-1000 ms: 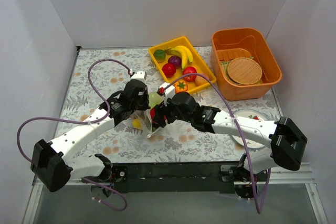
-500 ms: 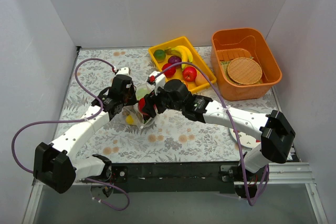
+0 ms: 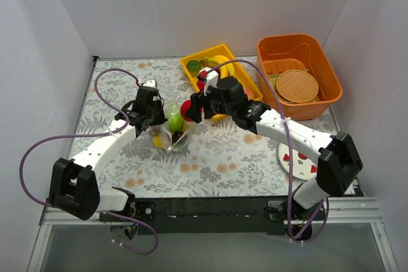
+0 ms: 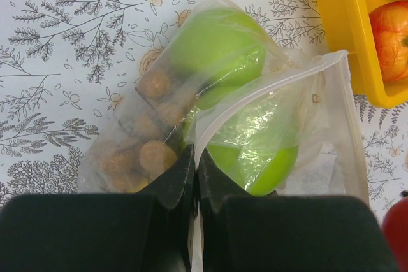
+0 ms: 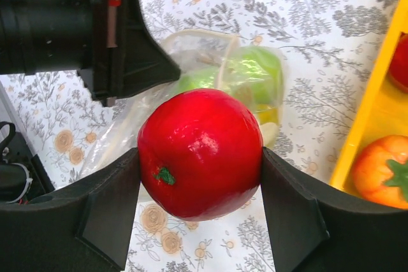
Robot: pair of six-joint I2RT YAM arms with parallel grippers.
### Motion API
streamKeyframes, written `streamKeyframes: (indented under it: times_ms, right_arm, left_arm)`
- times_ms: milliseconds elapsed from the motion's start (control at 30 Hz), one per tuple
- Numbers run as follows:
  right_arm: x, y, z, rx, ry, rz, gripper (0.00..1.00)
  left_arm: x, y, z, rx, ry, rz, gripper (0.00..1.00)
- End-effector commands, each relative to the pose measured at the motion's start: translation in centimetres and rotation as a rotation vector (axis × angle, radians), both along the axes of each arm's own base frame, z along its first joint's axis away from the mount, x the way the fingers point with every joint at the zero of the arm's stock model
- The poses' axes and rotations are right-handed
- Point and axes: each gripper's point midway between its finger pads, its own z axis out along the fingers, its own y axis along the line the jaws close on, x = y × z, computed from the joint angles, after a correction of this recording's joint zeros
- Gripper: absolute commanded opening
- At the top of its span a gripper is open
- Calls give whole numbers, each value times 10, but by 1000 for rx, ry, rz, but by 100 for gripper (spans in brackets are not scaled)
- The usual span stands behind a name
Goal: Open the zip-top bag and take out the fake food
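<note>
Near tray (image 4: 339, 30): left end effector (image 4: 195, 157) pinches bag (image 4: 280, 93), right end effector (image 5: 199, 165) clamps red fruit (image 5: 197, 143)

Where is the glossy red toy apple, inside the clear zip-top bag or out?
Out: the right gripper grips the glossy red toy apple between its fingers, outside the clear zip-top bag.

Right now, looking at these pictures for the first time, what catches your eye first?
The glossy red toy fruit clamped in the right gripper, beside the yellow tray, stands out first. Next to it the left gripper pinches the edge of the zip-top bag, a green apple inside.
</note>
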Motion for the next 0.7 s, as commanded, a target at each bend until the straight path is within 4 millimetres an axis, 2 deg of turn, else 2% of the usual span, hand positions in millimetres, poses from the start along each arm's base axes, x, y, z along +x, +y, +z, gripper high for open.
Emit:
streamKeyframes:
  times_ms: [0,133,233,267,333,367,400,433,467,500,533,633,667]
  right_arm:
    - [24,-19,47,100,-56,-28,41]
    - [67,-53,44,88,-71,-137,41]
    - [102,-71,30,58,-74,-218,41]
    - [114,-75,16,34,-56,-245,41]
    - [134,-83,13,35,-78,-281,41]
    - [144,-83,0,18,-71,-292,41]
    - [153,-82,5,28,-92,-296,42]
    - [163,-81,-11,3,-82,-302,42]
    - [171,-82,-16,-10,-85,-318,42]
    - [181,-80,-12,-11,-100,-329,43]
    - [188,-78,-32,-37,-75,-335,43]
    - [203,-76,-52,-61,-51,-348,55]
    - [205,-76,-55,-69,-48,-351,68]
  left_arm:
    - [7,1,7,-9,-10,-9,0]
    - [7,5,11,-6,-18,-9,0]
    - [5,7,19,-3,-26,-13,0]
    - [3,9,21,4,-23,-12,0]
    - [3,15,29,19,-40,-1,0]
    - [0,18,33,24,-44,1,0]
    - [1,22,38,25,-53,9,0]
    - [-1,24,39,31,-53,8,0]
    - [-2,27,43,36,-59,14,0]
    - [-2,31,45,39,-61,24,0]
    - [-4,35,47,48,-59,27,0]
    - [-7,45,55,61,-73,45,0]
    - [-8,46,56,67,-74,41,0]
